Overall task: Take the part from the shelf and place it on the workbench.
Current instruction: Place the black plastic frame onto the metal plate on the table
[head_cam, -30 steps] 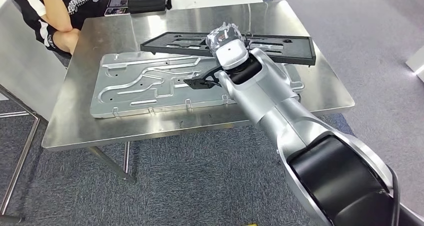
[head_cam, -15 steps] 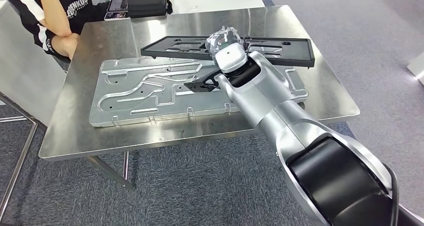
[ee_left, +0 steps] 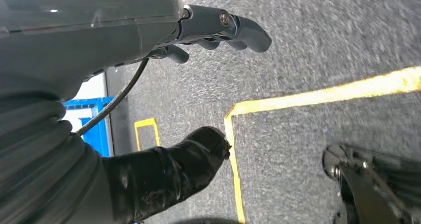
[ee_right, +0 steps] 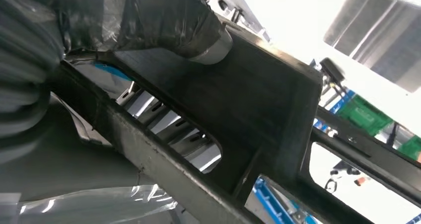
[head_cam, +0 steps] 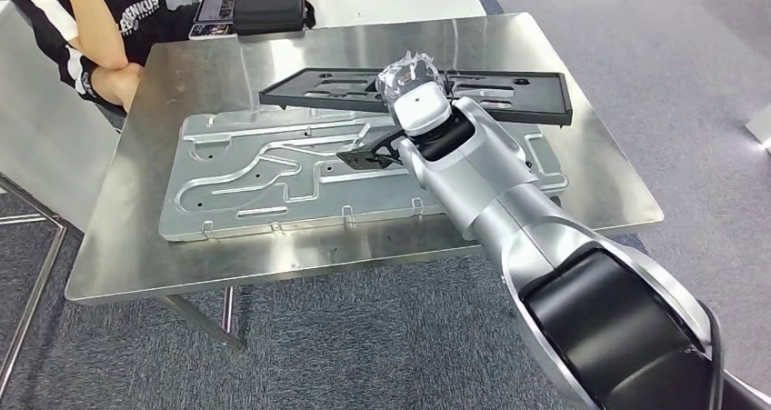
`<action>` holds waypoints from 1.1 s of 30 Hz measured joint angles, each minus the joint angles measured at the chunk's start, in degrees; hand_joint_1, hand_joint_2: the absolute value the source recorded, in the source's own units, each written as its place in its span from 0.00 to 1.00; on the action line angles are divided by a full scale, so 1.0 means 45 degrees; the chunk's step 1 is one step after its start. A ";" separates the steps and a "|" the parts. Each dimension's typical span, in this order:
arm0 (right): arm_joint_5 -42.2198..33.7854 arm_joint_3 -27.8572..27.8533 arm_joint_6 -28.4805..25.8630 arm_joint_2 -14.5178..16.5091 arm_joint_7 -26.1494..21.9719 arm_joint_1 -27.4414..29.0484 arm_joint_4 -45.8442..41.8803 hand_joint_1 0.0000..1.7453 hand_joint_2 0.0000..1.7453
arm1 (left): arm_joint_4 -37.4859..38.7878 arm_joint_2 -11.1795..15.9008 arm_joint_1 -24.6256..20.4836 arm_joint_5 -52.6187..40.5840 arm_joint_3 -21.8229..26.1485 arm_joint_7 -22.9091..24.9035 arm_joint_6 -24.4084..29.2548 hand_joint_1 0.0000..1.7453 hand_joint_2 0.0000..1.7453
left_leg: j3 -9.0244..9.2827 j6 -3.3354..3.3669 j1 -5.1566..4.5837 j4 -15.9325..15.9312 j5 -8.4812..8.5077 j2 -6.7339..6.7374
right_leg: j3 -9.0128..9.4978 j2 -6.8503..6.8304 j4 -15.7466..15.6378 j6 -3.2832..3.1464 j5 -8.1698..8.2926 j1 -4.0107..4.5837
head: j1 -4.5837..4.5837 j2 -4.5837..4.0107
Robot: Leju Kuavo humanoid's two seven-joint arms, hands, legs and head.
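the right robot hand (head_cam: 411, 81) grips the long black part (head_cam: 491, 96), thumb (ee_right: 164, 20) pressed on its upper face, holding it over the far side of the steel counter (head_cam: 164, 265), above the big grey metal plate (head_cam: 264, 169). whether the part already touches anything i can't tell. to do this well i'd lower it level and slowly, pick bare counter or lie flat on the plate, and only let go once it's fully resting. the left robot hand (ee_left: 164, 110) hangs over the floor, fingers apart, holding nothing. a person (head_cam: 82, 28) leans nearby; keep clear.
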 joint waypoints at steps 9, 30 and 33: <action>0.0193 0.0000 -0.0380 0.0030 -0.0052 0.0545 0.0243 1.00 1.00 | 0.0000 0.0018 0.0020 -0.0002 0.0003 -0.0034 0.0000 0.00 1.00 | -0.1986 -0.0342 0.0067 0.3196 -0.0688 0.0072 | 0.0747 0.0011 -0.0367 -0.0138 -0.0307 -0.0220 | -0.0002 0.0000; 0.0413 0.0000 -0.0334 -0.0027 -0.0042 0.0600 0.0370 1.00 1.00 | 0.0005 -0.0039 0.0030 0.0005 0.0015 -0.0066 0.0018 0.00 1.00 | -0.0057 0.0065 -0.0036 -0.0032 0.0108 0.0001 | 0.0030 0.0017 -0.0033 -0.0066 0.0045 0.0054 | 0.0007 0.0000; 0.0414 0.0000 -0.0335 -0.0019 -0.0041 0.0590 0.0365 1.00 1.00 | 0.0005 -0.0033 0.0007 0.0003 0.0017 -0.0068 0.0023 0.00 1.00 | -0.0048 -0.0100 -0.0056 0.0140 -0.0116 0.0043 | 0.0238 0.0029 -0.0292 -0.0140 0.0028 -0.0075 | 0.0006 0.0000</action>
